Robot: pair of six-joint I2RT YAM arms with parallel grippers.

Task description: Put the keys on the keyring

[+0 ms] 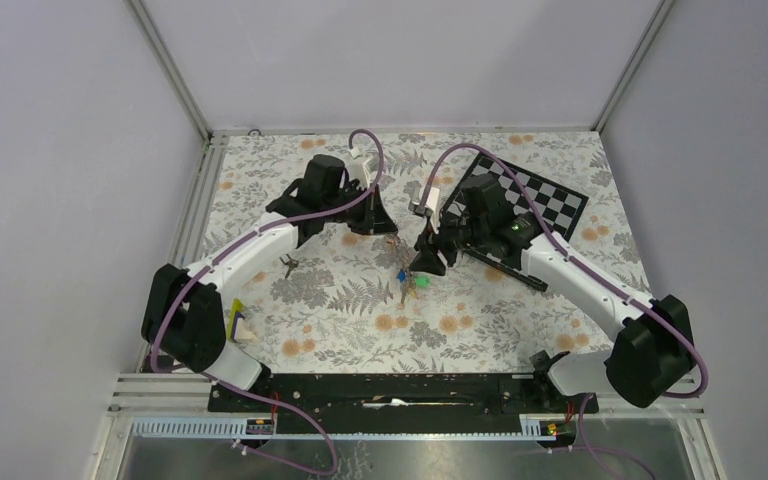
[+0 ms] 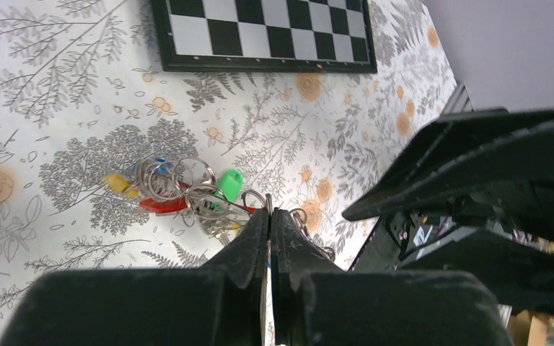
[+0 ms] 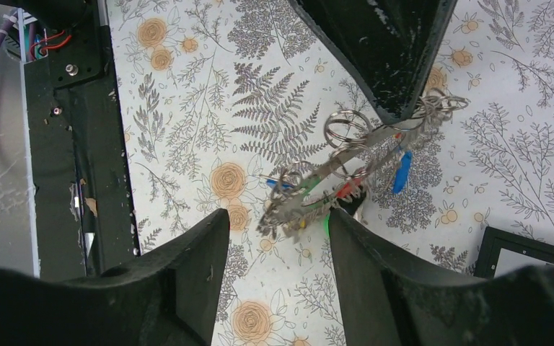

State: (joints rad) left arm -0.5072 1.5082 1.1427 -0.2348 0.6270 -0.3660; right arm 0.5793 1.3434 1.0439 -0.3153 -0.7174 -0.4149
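My left gripper (image 1: pixel 390 236) is shut on the thin edge of the grey keyring (image 2: pixel 269 202), holding it above the table. A bunch of keys (image 2: pixel 180 191) with yellow, red, green and blue heads hangs from it on small split rings. In the right wrist view the keyring (image 3: pixel 375 140) shows edge-on as a long grey strip running from the left gripper's fingers (image 3: pixel 389 65) down to the keys (image 3: pixel 310 202). My right gripper (image 3: pixel 278 216) is open, its jaws either side of the bunch's lower end without gripping it. In the top view it (image 1: pixel 426 262) sits right beside the hanging keys (image 1: pixel 405 285).
A black-and-white chequered board (image 1: pixel 525 200) lies at the back right, under the right arm. A small dark loose piece, possibly a key (image 1: pixel 288 263), lies on the floral cloth left of centre. The black base rail (image 1: pixel 390 392) runs along the near edge.
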